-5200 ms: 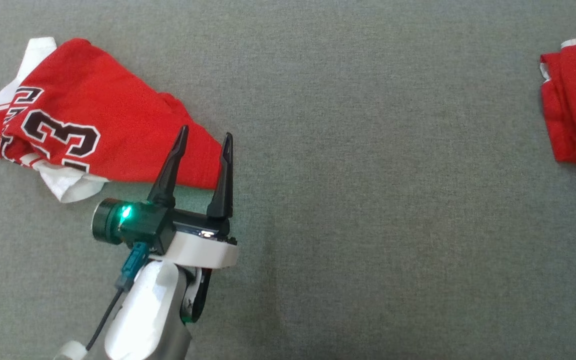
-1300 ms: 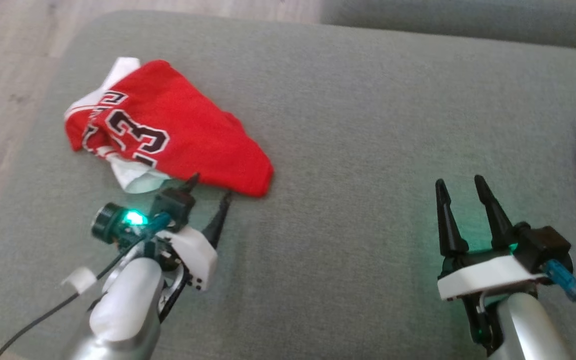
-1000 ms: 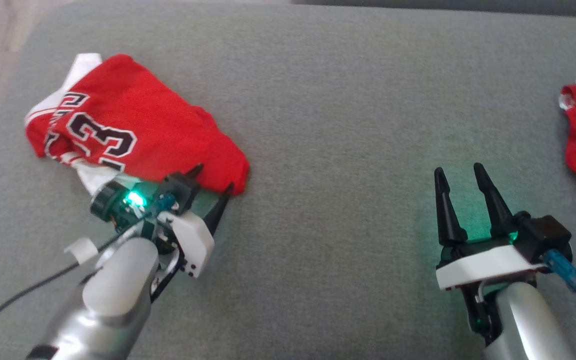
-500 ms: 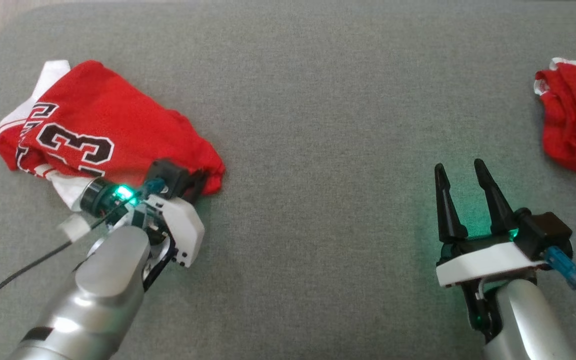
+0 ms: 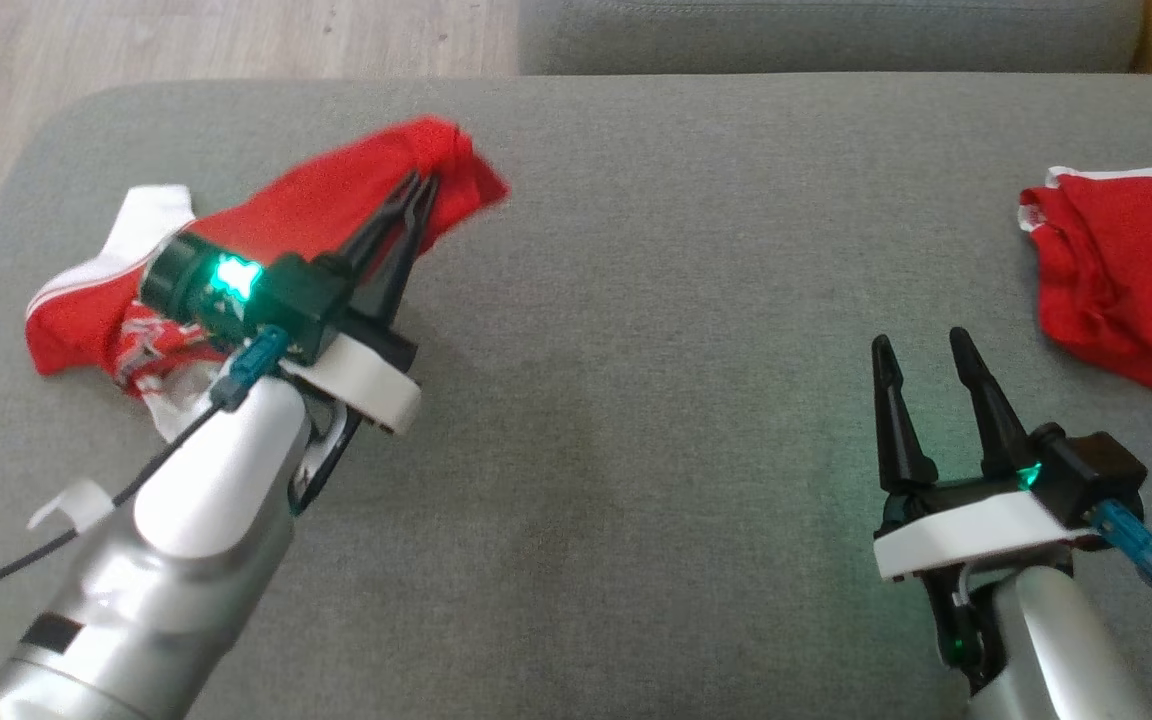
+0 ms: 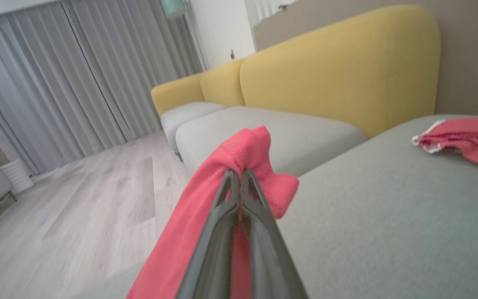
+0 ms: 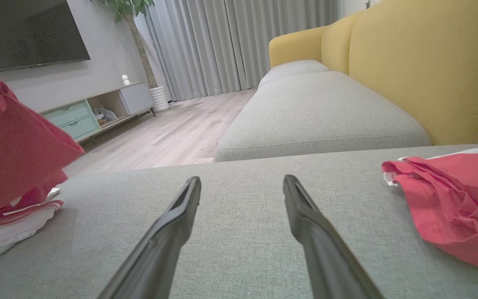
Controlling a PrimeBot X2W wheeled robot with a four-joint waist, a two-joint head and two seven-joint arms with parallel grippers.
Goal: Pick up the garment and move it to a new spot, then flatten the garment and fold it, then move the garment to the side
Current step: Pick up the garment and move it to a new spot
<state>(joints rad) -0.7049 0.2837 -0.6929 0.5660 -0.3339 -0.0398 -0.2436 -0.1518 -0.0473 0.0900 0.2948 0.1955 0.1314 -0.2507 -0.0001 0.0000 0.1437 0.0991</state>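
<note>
The garment [image 5: 316, 200] is a red jersey with white trim, at the left of the grey cushion [image 5: 636, 300]. My left gripper [image 5: 426, 185] is shut on a corner of the garment [image 6: 243, 151] and holds that corner up off the cushion, while the rest trails down to the left. In the right wrist view the lifted garment [image 7: 15, 149] hangs at the left edge. My right gripper [image 5: 921, 345] hovers open over bare cushion at the lower right, its fingers [image 7: 181, 207] spread with nothing between them.
A second red garment [image 5: 1126, 270] lies crumpled at the cushion's right edge. Beyond the cushion's far edge are wooden floor [image 5: 186, 40], another grey seat [image 7: 318, 108] and a yellow backrest [image 6: 338, 62]. The cushion's rounded left corner lies near the jersey.
My left gripper closed on the jersey's corner and lifted it up and away from me, pulling the fabric off the cushion. The right gripper moved into view at the lower right and opened fully. The head camera shifted.
</note>
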